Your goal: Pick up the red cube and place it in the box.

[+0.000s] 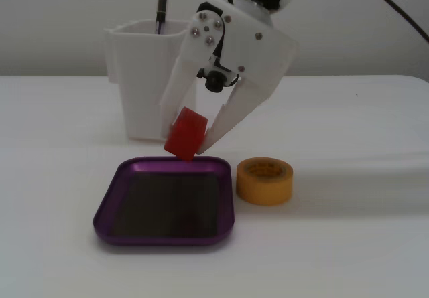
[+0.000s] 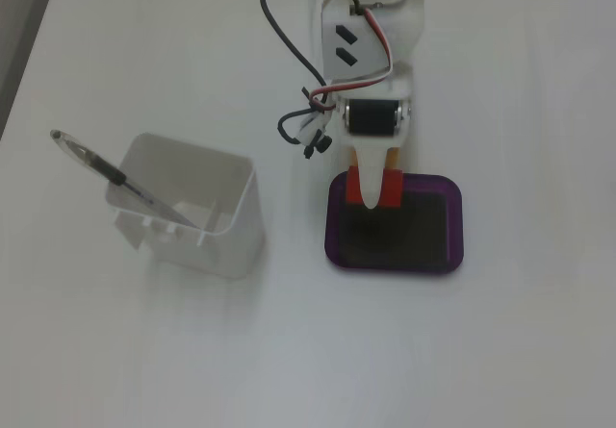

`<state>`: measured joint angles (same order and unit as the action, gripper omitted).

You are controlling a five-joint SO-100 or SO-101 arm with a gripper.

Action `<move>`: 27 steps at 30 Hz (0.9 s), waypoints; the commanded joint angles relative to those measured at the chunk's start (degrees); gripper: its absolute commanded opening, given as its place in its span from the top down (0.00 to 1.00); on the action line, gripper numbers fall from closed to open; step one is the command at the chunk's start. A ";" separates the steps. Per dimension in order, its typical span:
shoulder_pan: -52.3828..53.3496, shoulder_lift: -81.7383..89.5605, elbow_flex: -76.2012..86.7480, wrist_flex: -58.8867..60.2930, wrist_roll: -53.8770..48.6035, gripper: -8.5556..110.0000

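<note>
The red cube (image 1: 186,134) is held between my white gripper's (image 1: 191,144) two fingers, tilted, just above the far rim of the purple box (image 1: 110,207). In a fixed view from above, the gripper (image 2: 371,197) points down over the top left part of the box (image 2: 433,260), and the cube (image 2: 354,188) shows as a red edge beside the finger. The box has a dark flat bottom and nothing lies in it. The gripper is shut on the cube.
A yellow tape roll (image 1: 265,180) lies right of the box in a fixed view from the side. A tall white plastic cup (image 1: 144,77) with a pen stands behind the box; from above the cup (image 2: 197,218) sits left of it.
</note>
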<state>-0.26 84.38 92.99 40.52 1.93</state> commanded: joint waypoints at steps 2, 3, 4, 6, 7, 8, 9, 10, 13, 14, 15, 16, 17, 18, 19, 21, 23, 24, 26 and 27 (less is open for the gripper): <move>-0.09 -3.25 -4.04 -3.43 -0.26 0.93; 0.09 -4.48 -4.04 -3.87 -0.26 0.93; 0.18 -5.36 -4.04 -3.87 -0.26 0.93; 0.00 -6.86 -4.04 -3.87 -0.26 0.93; -0.09 -7.47 -4.04 -3.87 -0.26 0.93; -0.09 -8.09 -4.04 -3.96 -0.26 0.93; -0.09 -8.53 -4.13 -3.96 -0.26 0.93; -0.18 -8.79 -4.13 -4.22 -0.26 0.93; -0.18 -8.79 -4.04 -5.62 -0.26 0.93; -0.18 -8.79 -4.04 -5.62 -0.26 0.93; -0.18 -8.79 -4.04 -5.62 -0.26 0.93; -0.18 -8.79 -4.04 -5.54 -0.26 0.93; -0.18 -8.53 -4.04 -5.27 -0.26 0.93; -0.18 -8.17 -4.04 -5.10 -0.26 0.92; -0.18 -8.17 -4.04 -4.92 -0.26 0.90; -0.26 -7.91 -4.13 -4.75 -0.18 0.85; -0.35 -7.47 -5.01 -4.13 -0.18 0.80; -0.26 -6.77 -5.98 -2.29 0.18 0.78; -0.18 -5.10 -7.82 1.67 0.35 0.75; -0.26 -4.13 -8.79 3.34 0.44 0.75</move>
<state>-0.18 74.79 88.42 39.90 1.93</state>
